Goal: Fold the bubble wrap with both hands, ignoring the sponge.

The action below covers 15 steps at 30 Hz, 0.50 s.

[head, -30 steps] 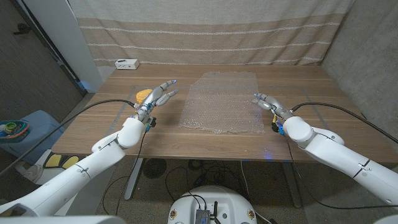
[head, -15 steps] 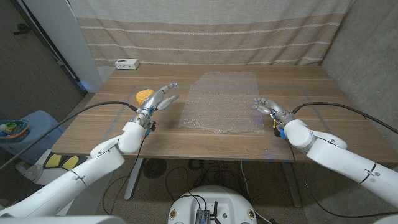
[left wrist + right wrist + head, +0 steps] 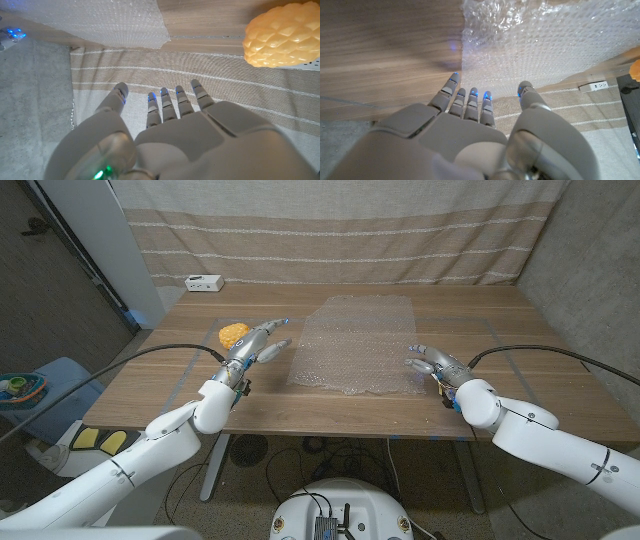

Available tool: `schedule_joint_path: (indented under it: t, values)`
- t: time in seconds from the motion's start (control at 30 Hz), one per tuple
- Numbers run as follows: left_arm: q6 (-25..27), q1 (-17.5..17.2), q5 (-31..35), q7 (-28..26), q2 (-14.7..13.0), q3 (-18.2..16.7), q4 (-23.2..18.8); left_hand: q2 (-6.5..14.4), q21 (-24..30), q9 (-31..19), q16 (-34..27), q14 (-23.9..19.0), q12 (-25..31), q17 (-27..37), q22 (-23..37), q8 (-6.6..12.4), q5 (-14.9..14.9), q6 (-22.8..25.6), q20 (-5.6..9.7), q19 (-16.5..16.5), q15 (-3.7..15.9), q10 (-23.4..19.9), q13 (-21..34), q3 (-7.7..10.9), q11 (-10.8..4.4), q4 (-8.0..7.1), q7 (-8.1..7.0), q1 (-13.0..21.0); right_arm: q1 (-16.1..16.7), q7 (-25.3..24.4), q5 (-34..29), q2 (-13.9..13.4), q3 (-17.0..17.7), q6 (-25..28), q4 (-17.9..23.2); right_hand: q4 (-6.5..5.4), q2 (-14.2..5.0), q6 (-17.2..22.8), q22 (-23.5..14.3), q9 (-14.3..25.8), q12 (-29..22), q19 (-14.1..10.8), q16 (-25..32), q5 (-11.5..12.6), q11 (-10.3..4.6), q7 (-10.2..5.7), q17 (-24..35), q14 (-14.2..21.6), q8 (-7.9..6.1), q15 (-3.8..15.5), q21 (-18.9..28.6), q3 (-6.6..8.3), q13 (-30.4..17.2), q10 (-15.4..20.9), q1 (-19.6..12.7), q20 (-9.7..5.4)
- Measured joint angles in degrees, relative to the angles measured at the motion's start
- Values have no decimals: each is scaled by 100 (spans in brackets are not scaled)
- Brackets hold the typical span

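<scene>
A clear sheet of bubble wrap (image 3: 358, 342) lies spread on the wooden table (image 3: 330, 405), running from the middle toward the far side. Its near edge is wrinkled (image 3: 520, 30). My left hand (image 3: 257, 342) hovers just off the sheet's left edge, fingers apart, holding nothing. My right hand (image 3: 432, 366) is at the sheet's near right corner, fingers spread and empty, fingertips (image 3: 470, 95) close to the wrap's edge. A yellow textured sponge (image 3: 232, 334) sits beside my left hand, also in the left wrist view (image 3: 280, 35). The wrap's corner (image 3: 125, 25) shows ahead of my left hand (image 3: 165, 125).
A white power strip (image 3: 203, 282) lies at the table's far left corner. A striped curtain (image 3: 330, 240) hangs behind the table. Bare wood stretches along the near edge between my arms and to the right of the wrap.
Both hands have moved toward the table's near edge: the left hand also slightly rightward by the wrap's left edge, the right hand along the wrap's right edge toward its near corner. The wrap lies unchanged.
</scene>
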<state>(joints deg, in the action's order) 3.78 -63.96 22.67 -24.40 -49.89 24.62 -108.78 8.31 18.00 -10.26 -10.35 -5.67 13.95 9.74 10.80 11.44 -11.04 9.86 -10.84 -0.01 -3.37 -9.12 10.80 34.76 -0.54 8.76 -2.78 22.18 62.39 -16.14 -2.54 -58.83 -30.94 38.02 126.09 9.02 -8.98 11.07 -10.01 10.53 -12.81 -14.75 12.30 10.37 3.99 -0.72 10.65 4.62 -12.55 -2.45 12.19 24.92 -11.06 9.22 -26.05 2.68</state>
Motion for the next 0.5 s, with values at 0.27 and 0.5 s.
schedule_joint_path:
  t: [0.27,0.5]
  values:
    - [251,21,337,154,-127,119,-118,-1,-70,0,38,193,-67,0,0,-44,0,-16,61,-121,11,23,0,-21,-20,21,-16,45,-65,113,-426,-76,-279,516,254,0,-23,0,0,0,0,1,0,0,-21,0,0,31,0,31,0,0,0,20,-22,1]
    - [309,121,432,207,-233,250,-165,-31,-109,0,44,383,-132,0,0,-88,0,-136,73,-195,5,128,0,-22,-59,22,-90,76,-85,220,-777,-93,-353,931,312,9,-23,-1,0,0,34,1,0,0,-43,0,1,49,40,95,0,9,0,-2,-22,1]
